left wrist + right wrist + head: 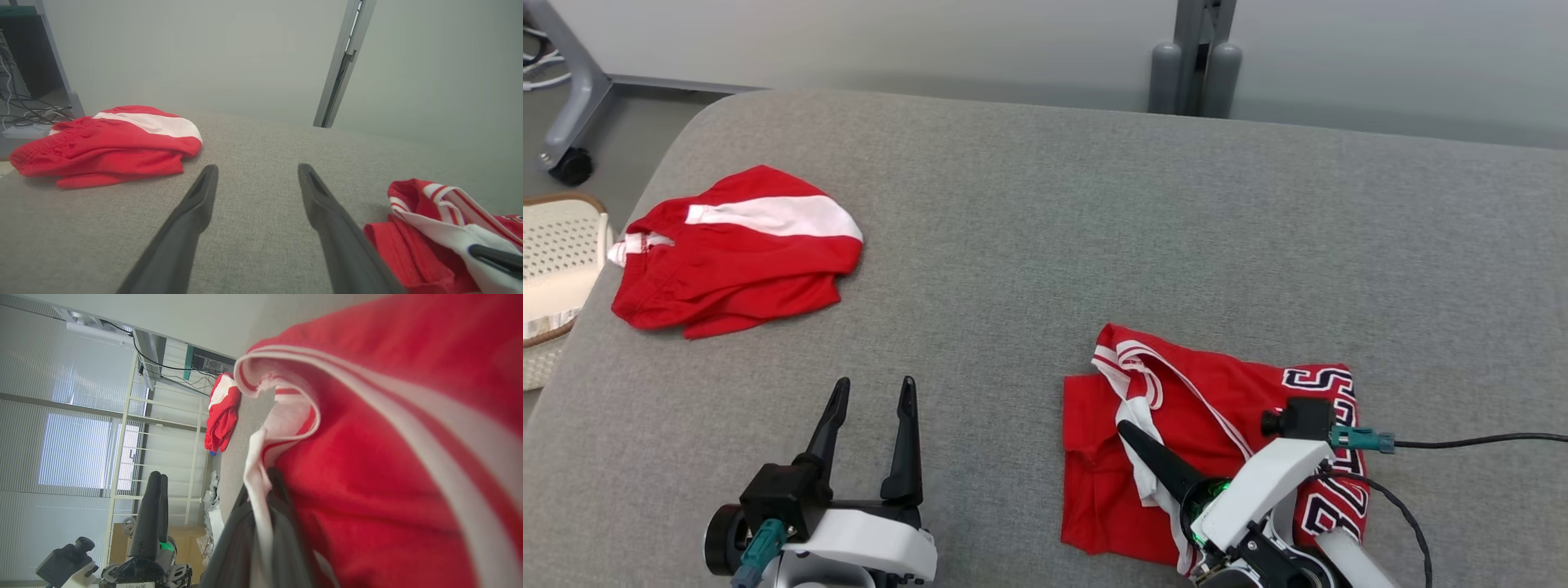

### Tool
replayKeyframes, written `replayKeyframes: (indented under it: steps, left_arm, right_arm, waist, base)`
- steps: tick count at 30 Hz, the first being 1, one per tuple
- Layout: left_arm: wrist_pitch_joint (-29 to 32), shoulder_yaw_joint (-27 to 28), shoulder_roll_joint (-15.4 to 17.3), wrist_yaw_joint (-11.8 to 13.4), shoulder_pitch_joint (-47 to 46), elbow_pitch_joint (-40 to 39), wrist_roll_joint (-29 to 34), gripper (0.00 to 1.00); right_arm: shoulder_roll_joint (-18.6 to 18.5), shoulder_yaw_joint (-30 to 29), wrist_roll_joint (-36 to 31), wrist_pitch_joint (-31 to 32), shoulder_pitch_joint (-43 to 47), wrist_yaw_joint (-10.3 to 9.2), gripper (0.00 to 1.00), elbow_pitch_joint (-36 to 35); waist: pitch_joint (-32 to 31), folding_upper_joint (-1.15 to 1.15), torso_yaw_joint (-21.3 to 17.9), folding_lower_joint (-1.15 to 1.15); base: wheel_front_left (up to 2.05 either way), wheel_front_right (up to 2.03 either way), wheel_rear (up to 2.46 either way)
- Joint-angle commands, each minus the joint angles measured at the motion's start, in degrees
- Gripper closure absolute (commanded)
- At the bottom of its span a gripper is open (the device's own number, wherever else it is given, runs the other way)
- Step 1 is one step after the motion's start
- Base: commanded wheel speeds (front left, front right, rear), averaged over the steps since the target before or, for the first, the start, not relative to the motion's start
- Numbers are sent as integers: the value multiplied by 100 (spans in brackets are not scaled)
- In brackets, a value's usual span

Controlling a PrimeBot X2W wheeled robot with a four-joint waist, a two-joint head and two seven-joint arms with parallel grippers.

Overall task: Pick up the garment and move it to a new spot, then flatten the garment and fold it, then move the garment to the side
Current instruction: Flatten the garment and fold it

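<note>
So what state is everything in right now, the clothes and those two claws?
jersey: rumpled on the grey cushion, its white trim pinched.
red and white garment: bunched in a heap at the far left, untouched.
left gripper: open, empty, over bare cushion.
right gripper: shut on the jersey's white trim.
basket: standing beside the cushion, contents unclear.

A grey fabric counter (1045, 237) carries a loosely bundled pair of red shorts (735, 261) with a white band, near its far left corner. Just off the left edge stands a white perforated basket (560, 245) with a brown rim. Behind it a black castor (572, 167) rests on the floor. A grey post (1194, 73) rises beyond the far edge.
</note>
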Motion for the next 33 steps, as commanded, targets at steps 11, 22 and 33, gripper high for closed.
replayKeyframes:
  steps: [11, 22, 33]
  left_arm:
    - [-15, 33, 16, 33, -57, 119, -5, 0]
    - [-15, 231, 18, -46, 82, 139, 130, 0]
    - [-15, 433, 19, -95, 211, 68, 178, 0]
  right_arm:
    - [-38, 628, 516, -142, -511, 15, 0, 467]
    - [-32, 919, 676, -7, -939, 15, 0, -54]
    - [-33, -47, -558, 977, -1005, 15, 0, -706]
  waist:
    - [-46, 0, 29, 0]
    - [-439, 0, -456, 0]
    - [-711, 0, -1009, 0]
  base:
    - [0, 0, 0]
    - [0, 0, 0]
    - [0, 0, 0]
